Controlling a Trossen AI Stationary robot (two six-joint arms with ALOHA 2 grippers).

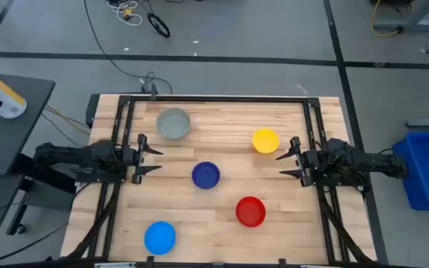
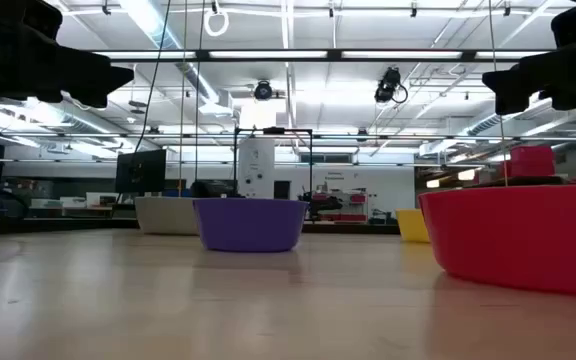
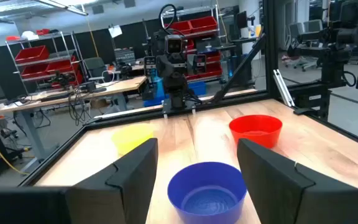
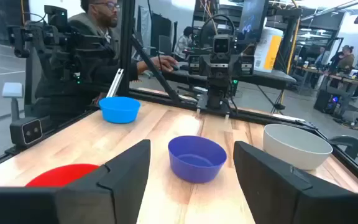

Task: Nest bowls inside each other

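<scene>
Five bowls sit apart on the table point(image 1: 222, 123), none inside another yet, so the job looks like it is just starting. Grey bowl point(image 1: 173, 123) and yellow bowl point(image 1: 265, 141) are at the far side, dark blue bowl point(image 1: 205, 175) in the middle, red bowl point(image 1: 250, 211) and light blue bowl point(image 1: 159, 237) at the near side. Left gripper point(image 1: 149, 155) and right gripper point(image 1: 287, 164) wait at the table's sides, fingers wide apart, holding nothing. The dark blue bowl lies between them, touching neither. Next, one gripper probably must reach out and pinch a bowl's rim.
</scene>
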